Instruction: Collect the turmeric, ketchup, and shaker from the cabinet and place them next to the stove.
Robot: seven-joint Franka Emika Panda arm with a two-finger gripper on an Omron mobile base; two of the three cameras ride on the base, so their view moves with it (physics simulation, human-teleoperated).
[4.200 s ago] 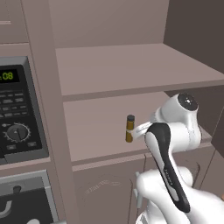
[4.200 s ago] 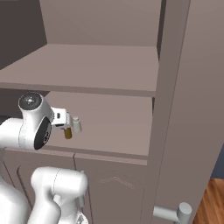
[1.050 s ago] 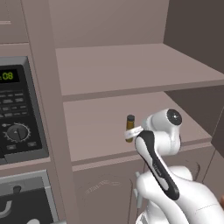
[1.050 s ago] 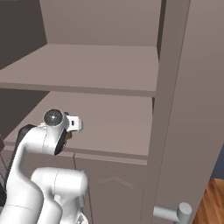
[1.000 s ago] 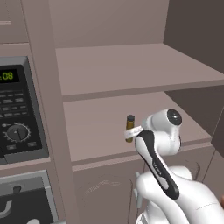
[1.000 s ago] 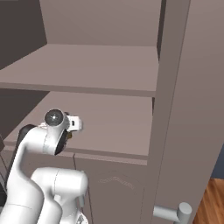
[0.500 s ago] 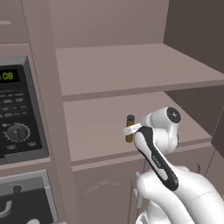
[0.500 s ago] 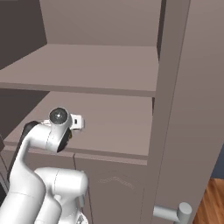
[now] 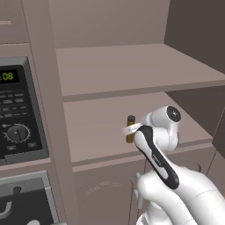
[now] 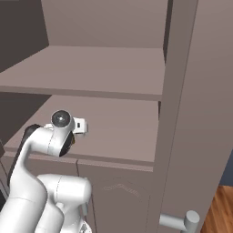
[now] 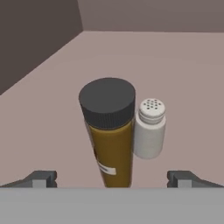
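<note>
The turmeric [image 11: 109, 135], a mustard-brown jar with a dark cap, stands upright on the lower open shelf of the cabinet [image 9: 96, 136]. The pale shaker [image 11: 149, 127] stands right beside it, touching or nearly touching. My gripper [image 11: 111, 180] is open and level with the jar. One fingertip is on each side of the jar, well apart from it, and nothing is held. From the left base view the turmeric [image 9: 130, 128] shows just behind my hand [image 9: 134, 129]. In the right base view my hand [image 10: 78, 126] reaches in over the shelf edge. The ketchup and the stove are out of view.
A black-fronted oven [image 9: 17, 118] with a clock and a dial sits left of the cabinet. The upper shelf [image 10: 91, 68] hangs close above my hand. The cabinet's side wall [image 10: 182, 113] rises on the right, with a silver handle [image 10: 177, 221] low down.
My hand has pushed a little further onto the lower shelf toward the turmeric and shaker. The jaws have stayed open and the jars have not moved.
</note>
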